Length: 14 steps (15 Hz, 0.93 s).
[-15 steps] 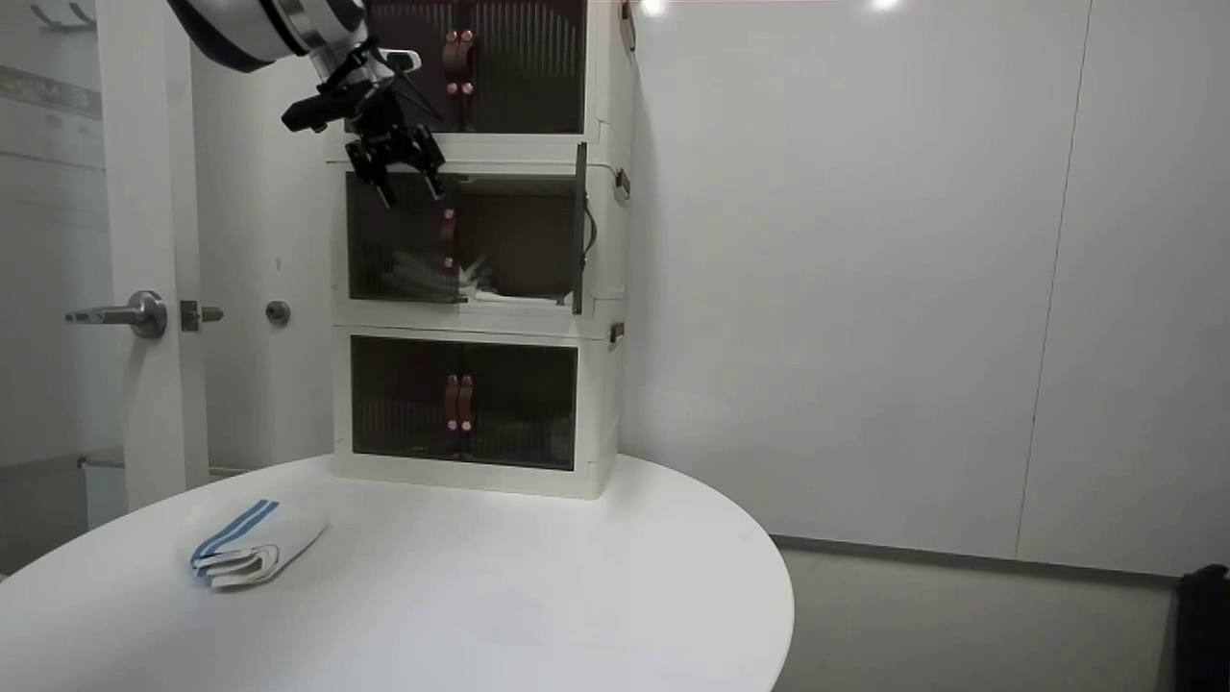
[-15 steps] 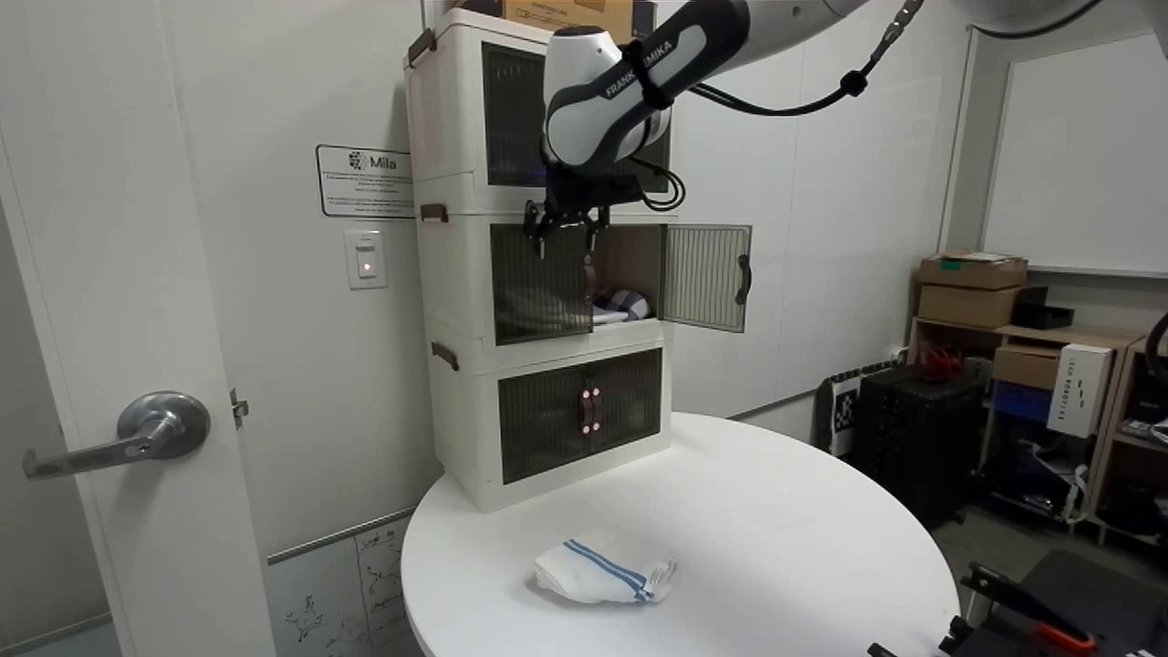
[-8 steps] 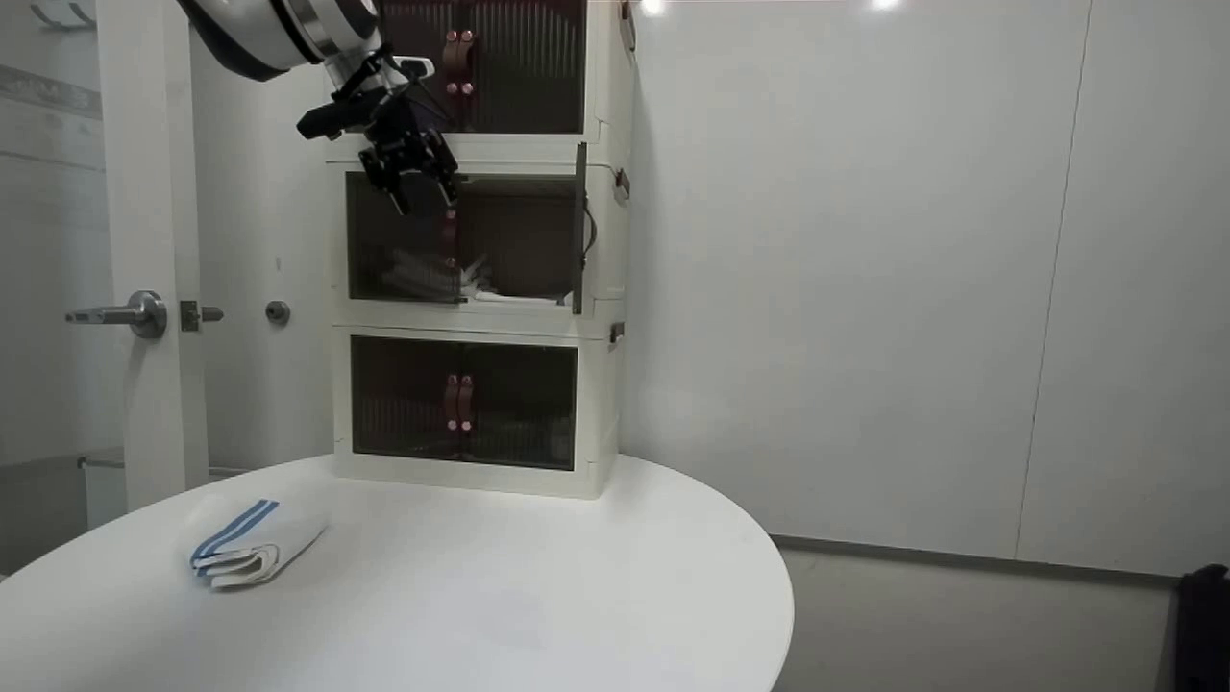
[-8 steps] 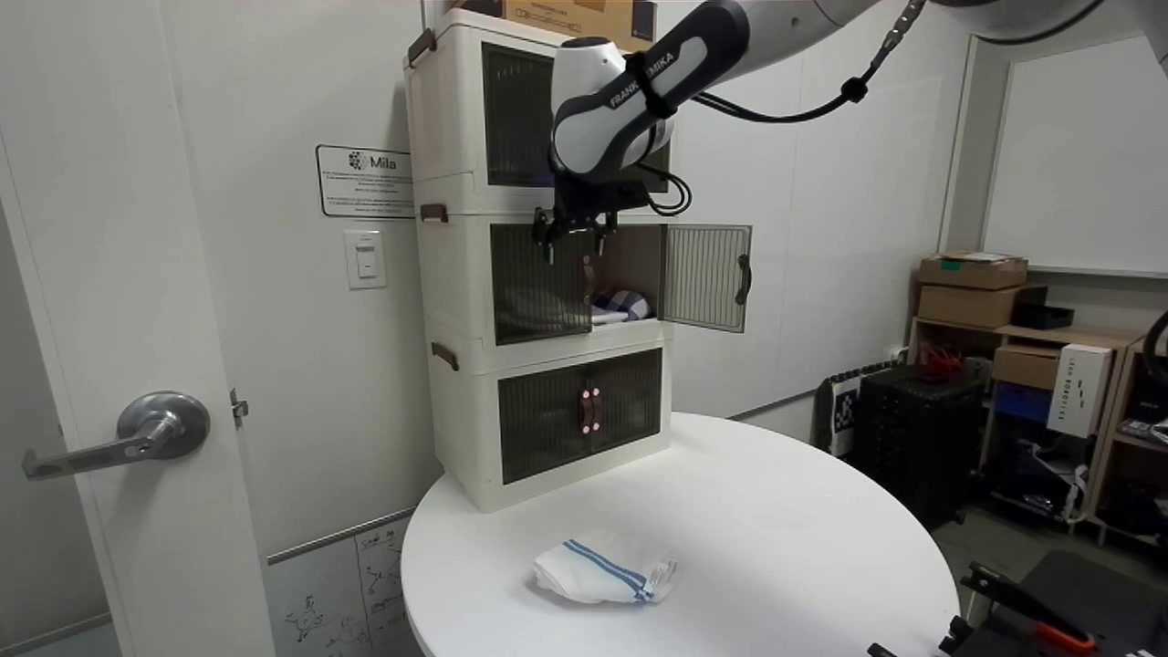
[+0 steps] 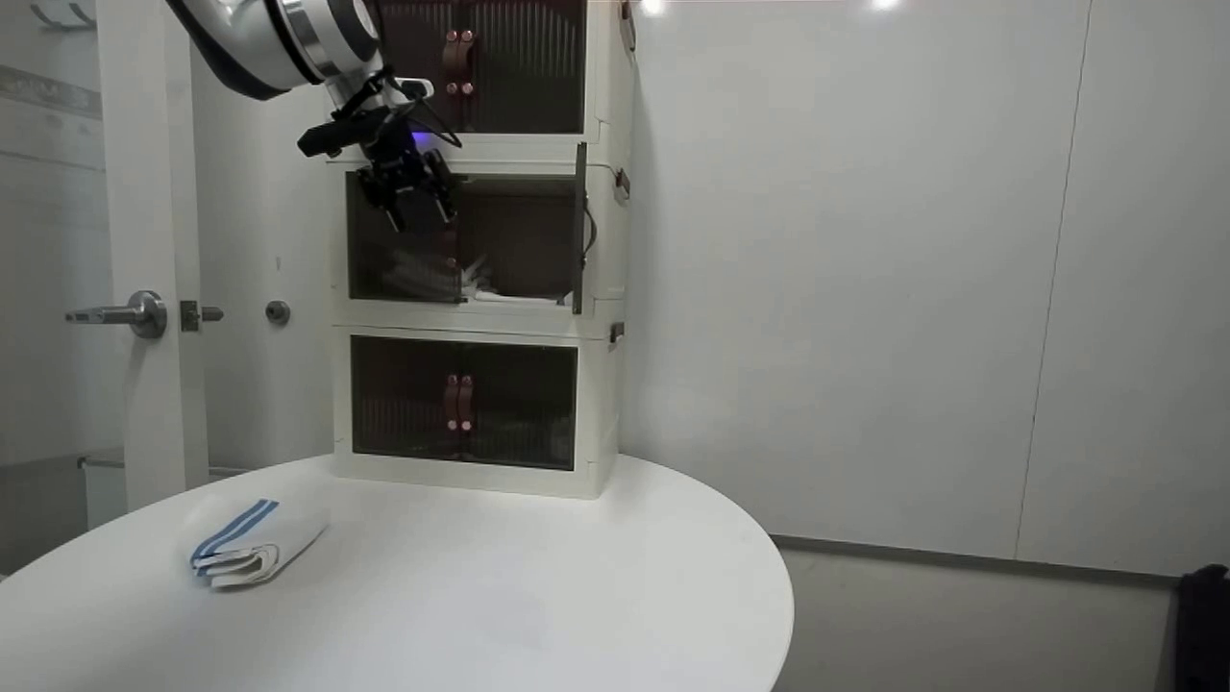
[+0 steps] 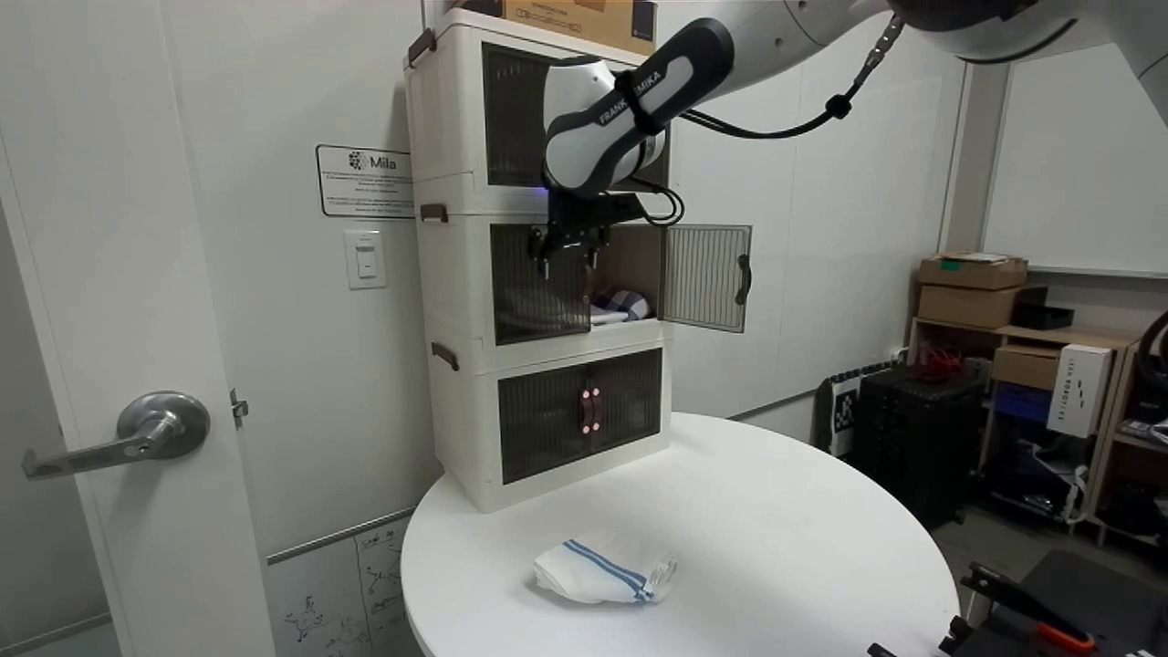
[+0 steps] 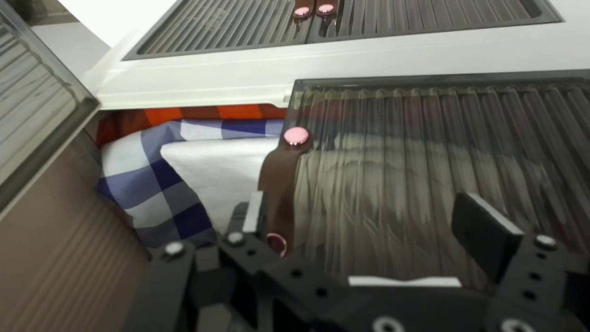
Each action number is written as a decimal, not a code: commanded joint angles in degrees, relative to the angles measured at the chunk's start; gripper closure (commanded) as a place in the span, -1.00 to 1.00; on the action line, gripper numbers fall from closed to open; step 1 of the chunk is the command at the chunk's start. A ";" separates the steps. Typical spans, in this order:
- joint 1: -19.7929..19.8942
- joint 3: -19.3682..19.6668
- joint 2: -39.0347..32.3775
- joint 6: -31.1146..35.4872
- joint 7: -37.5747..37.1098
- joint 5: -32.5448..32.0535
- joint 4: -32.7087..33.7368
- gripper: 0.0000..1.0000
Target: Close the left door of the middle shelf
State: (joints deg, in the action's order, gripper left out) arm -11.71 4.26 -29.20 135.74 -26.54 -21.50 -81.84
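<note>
Fingers [image 7: 484,235] parted in front of the left door [image 7: 405,175]; past its free edge [image 7: 289,110], the middle shelf [image 5: 519,235] gapes open.

Arm [image 6: 776,46] outstretched, hand [image 6: 569,265] downward, fingers [image 7: 484,235] apart

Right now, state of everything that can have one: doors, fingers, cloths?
middle-shelf left door, nearly or fully shut, can't tell which
middle-shelf right door, wide open
bottom-shelf doors, both closed
top-shelf doors, look closed, partly hidden
lever-handled door, open
fingers, open
blue-striped white cloth, folded
blue-checked cloth, inside the middle shelf
plain white cloth, likewise
red-checked cloth, likewise, mostly hidden
</note>
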 commanded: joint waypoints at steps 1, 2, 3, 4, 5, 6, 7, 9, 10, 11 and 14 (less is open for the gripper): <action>-0.32 -0.17 -2.95 -1.85 2.85 1.47 4.63 -1.00; -0.47 -0.07 -3.18 -1.69 2.87 1.29 4.87 -1.00; -0.54 0.02 -3.35 -1.82 2.91 1.22 5.02 -1.00; -0.56 0.06 -3.42 -1.78 2.93 1.15 5.00 -1.00; -0.48 0.00 -3.38 -1.60 3.00 1.28 4.72 -1.00; -0.36 -0.06 -3.57 -1.36 3.09 1.43 4.41 -1.00; -0.24 -0.13 -3.81 -1.45 3.24 1.64 4.36 -1.00; 0.00 -0.42 -3.88 -1.37 3.65 2.19 3.74 -1.00; -0.04 -0.57 -3.23 -1.08 4.00 2.20 2.67 -1.00; 0.33 -1.33 -2.54 -1.38 5.43 3.11 1.73 -1.00; 2.18 -5.23 2.46 -3.70 13.47 9.05 -4.98 -1.00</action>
State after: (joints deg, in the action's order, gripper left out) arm -11.49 2.76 -31.34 134.32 -20.72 -18.02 -81.03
